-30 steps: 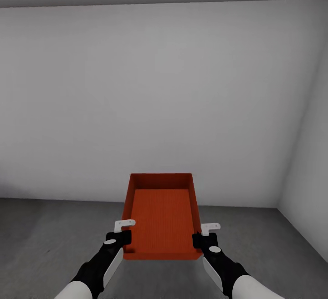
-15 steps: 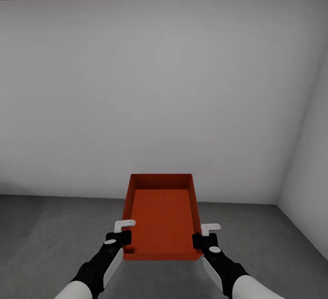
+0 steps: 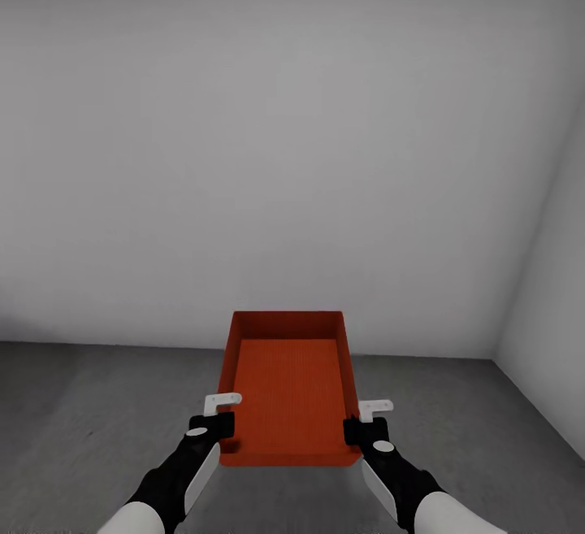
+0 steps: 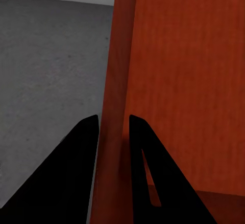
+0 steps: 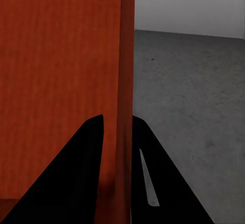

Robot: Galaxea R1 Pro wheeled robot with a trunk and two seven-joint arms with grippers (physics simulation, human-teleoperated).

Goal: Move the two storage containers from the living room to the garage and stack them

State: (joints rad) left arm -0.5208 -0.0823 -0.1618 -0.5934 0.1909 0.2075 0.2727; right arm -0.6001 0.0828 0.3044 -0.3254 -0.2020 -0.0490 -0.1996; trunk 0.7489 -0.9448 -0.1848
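Since a second ago the wall-floor seam has slid slightly up the head view while arms and bin sit unchanged in it, so the camera moved, not the load. The left gripper (image 3: 218,424) and right gripper (image 3: 355,430) each pinch a side wall of the storage container (image 3: 289,388) between narrow-set fingers (image 4: 84,147), one finger inside the wall and one outside, as both wrist views show. The container hangs level between them, above the floor (image 3: 97,404) and short of the pale wall (image 3: 268,160). The risk I judge: each hold is only a thin rim pinch near the container's near end, so a jolt or uneven lowering could let it pivot or slip. The floor under it is dark grey and matte, meeting plain walls at a corner beyond the container's right side: the garage.
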